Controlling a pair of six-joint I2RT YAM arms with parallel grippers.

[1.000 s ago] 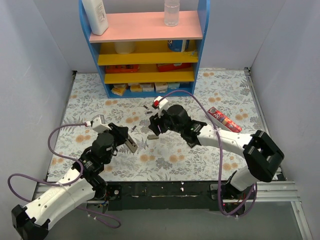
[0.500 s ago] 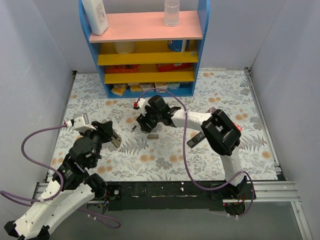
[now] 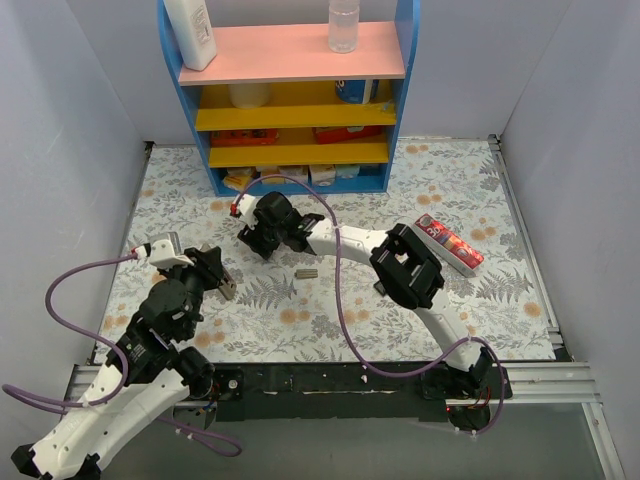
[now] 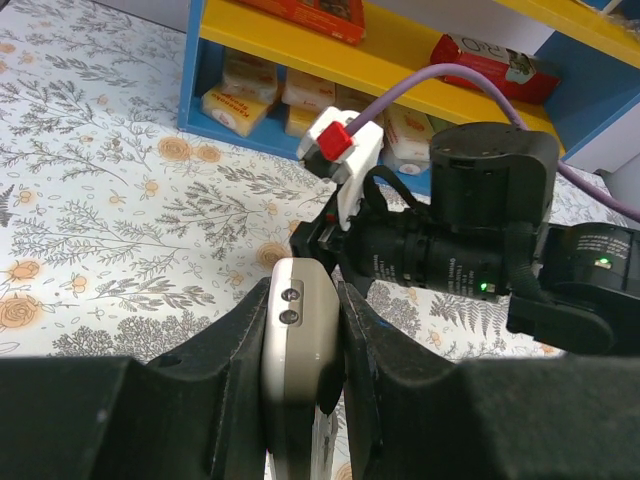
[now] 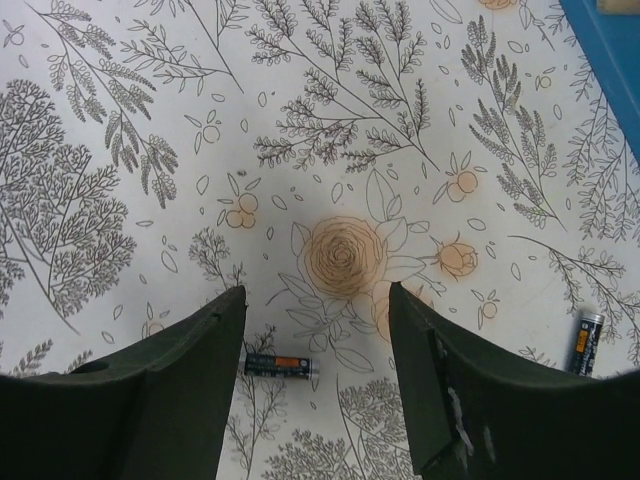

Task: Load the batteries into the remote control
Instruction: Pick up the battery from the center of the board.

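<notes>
Grey-beige remote control sits clamped in the left gripper, visible in that wrist's view and the top view. The right gripper hangs open above one battery on the floral cloth; a second battery lies well apart.

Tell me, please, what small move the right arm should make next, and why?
Probably lower the right gripper onto the battery: its jaws stand open, the battery lies below between them, and the left gripper holds the remote control.
</notes>
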